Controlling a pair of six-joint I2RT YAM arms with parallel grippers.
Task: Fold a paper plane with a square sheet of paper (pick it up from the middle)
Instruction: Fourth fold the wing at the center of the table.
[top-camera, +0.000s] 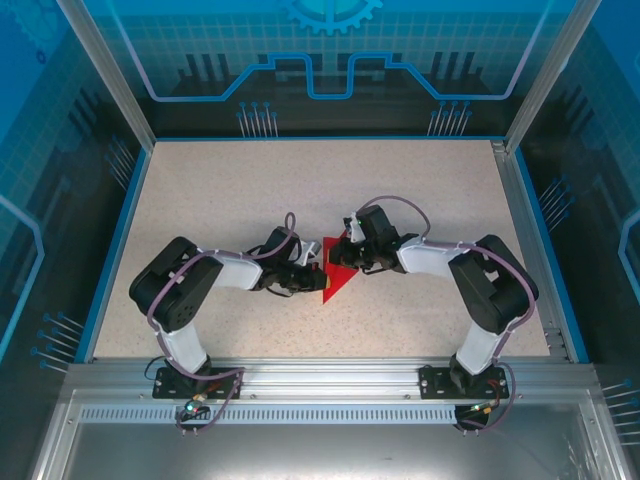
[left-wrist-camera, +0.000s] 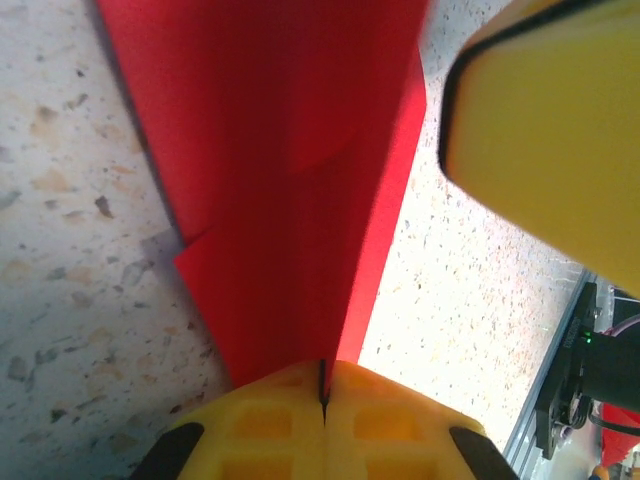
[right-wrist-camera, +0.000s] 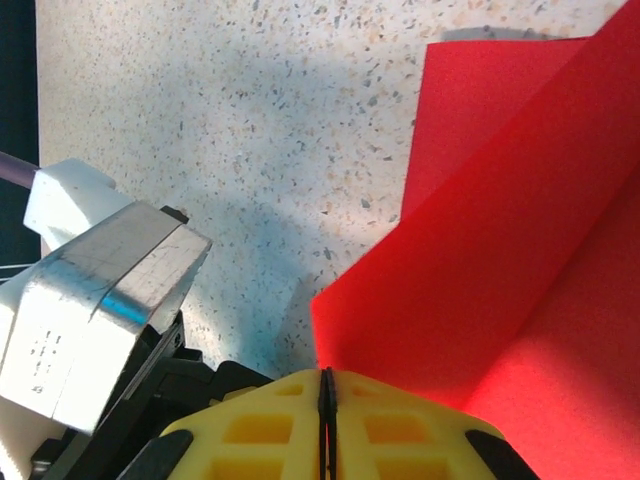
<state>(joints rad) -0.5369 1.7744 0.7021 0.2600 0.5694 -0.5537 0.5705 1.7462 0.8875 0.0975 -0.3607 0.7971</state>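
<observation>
Left end effector (left-wrist-camera: 322, 388) clamps red paper, right end effector (right-wrist-camera: 326, 385) does not

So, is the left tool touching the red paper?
Touching. In the left wrist view the red paper runs straight into the closed seam of the left tool, pinched between its yellow fingers.

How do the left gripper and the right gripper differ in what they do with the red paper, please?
The left gripper reaches the paper from its left, the right gripper from its right. The left gripper pinches where the paper narrows, the right gripper is only near the corner of a wide flap. Only the left is shut on the paper.
</observation>
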